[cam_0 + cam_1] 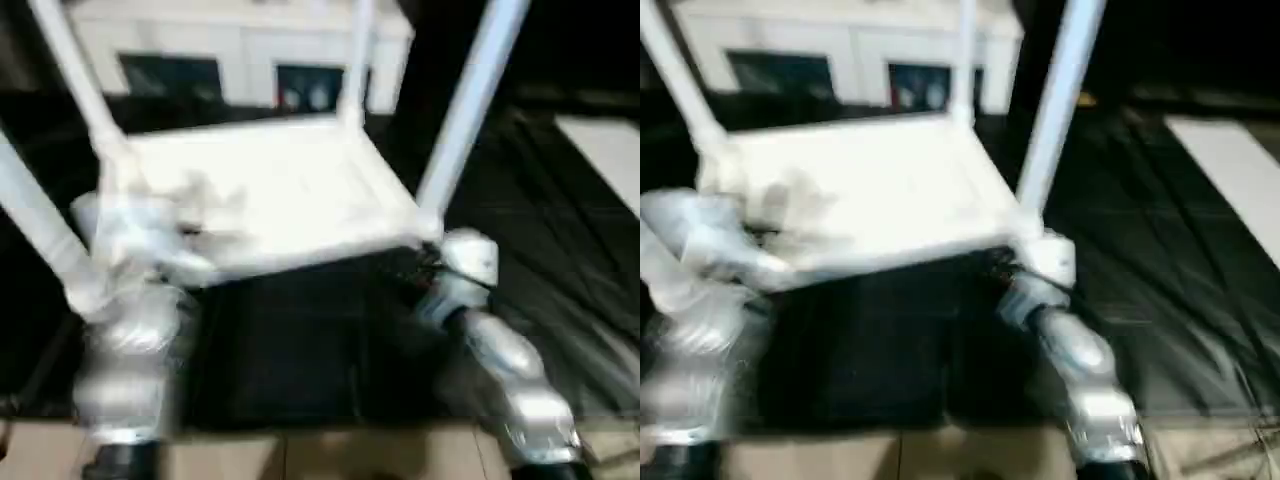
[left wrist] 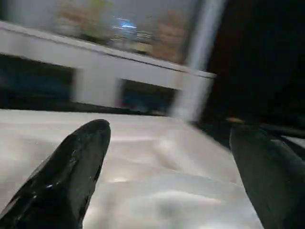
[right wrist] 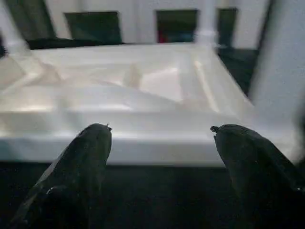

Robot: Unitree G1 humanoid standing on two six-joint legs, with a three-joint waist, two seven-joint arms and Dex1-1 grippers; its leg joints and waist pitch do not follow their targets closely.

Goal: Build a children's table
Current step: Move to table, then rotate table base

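The tabletop (image 1: 270,195) lies upside down on the dark floor (image 1: 1160,280), four legs (image 1: 465,110) standing in its corners. Both grippers, left (image 2: 167,157) and right (image 3: 159,143), are spread wide at its near edge; grip opposite corners evenly before flipping.

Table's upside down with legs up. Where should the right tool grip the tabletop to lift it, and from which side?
Probably the near long edge of the tabletop, approached from the robot's side. That rim faces the right tool as a flat lip, and the tool's fingers stand apart in front of it. Stay left of the near right leg so the corner socket doesn't block the fingers.
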